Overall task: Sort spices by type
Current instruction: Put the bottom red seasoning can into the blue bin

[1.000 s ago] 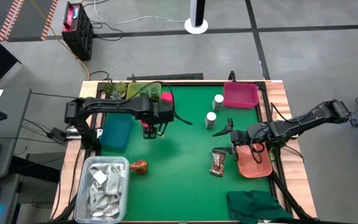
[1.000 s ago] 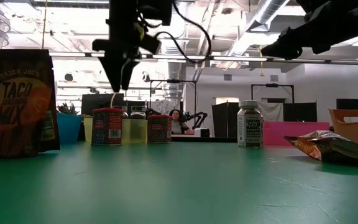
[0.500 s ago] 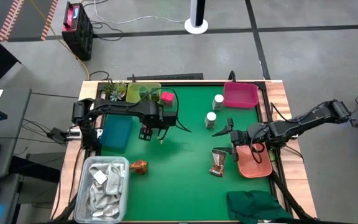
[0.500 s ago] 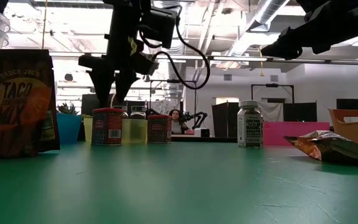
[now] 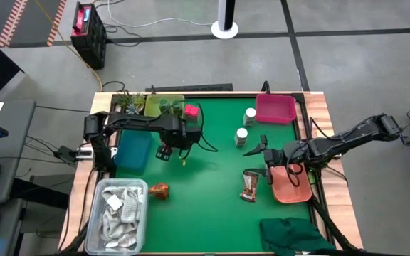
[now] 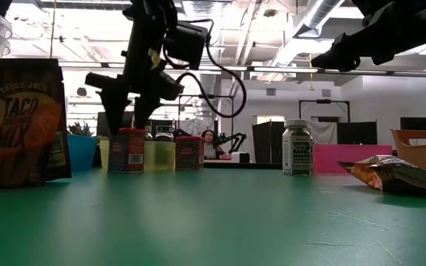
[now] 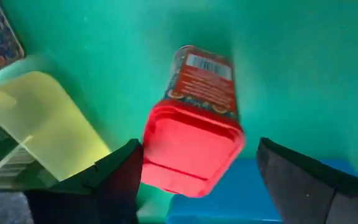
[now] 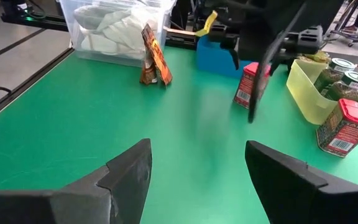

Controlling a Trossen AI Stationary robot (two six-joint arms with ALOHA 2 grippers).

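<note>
A pink pack (image 7: 191,158) with a red label stands upright on the green table (image 5: 212,206), beside the blue bin (image 5: 134,151). My left gripper (image 6: 126,122) hangs open just above it, pointing steeply down, one finger on each side of the lid, touching nothing. A second pink pack (image 5: 190,111) stands by the yellow bin (image 5: 155,105), which holds two green jars (image 8: 344,71). Two white-capped bottles (image 5: 250,114) (image 5: 241,135) stand mid-table. Brown sachets: one (image 5: 250,185) lies flat, one (image 6: 24,122) stands upright. My right gripper (image 5: 262,151) waits open, raised at the right.
A pink bin (image 5: 275,109) sits at the far right and an orange bin (image 5: 290,183) under my right arm. A clear tub of white rags (image 5: 118,213) stands at the near left. A dark green cloth (image 5: 297,235) lies at the near right. A small plant (image 5: 128,102) stands at the far left.
My left gripper has come down and a little toward the table's near edge, until it stands over the pink pack by the blue bin. It has rolled about its own pointing line on the way and stayed open. The pack has not moved.
</note>
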